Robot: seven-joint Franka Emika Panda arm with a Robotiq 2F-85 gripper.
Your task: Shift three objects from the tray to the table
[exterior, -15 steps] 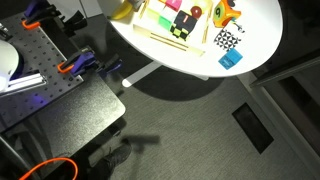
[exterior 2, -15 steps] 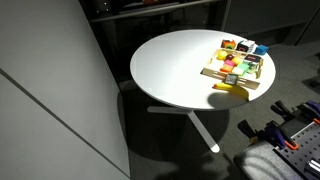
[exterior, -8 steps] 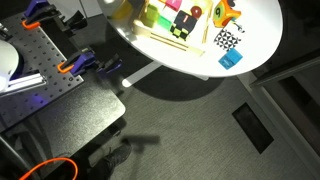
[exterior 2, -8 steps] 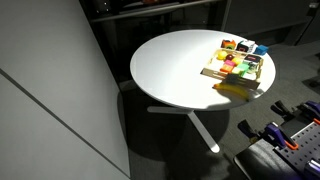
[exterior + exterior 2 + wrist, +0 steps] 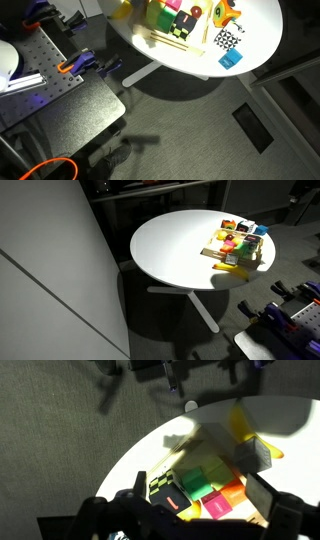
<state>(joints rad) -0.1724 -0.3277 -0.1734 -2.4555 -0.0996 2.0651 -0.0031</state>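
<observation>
Jaws seemingly spread apart (wrist view dim), over the tray (image 5: 170, 41) on table (image 5: 170, 250)

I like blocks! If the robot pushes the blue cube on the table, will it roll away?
Probably not: the blue cube looks flat-sided, so it would likely slide rather than roll. It seems small, so it is probably light. It sits near the edge of the table, so an outward push might knock it off.
</observation>
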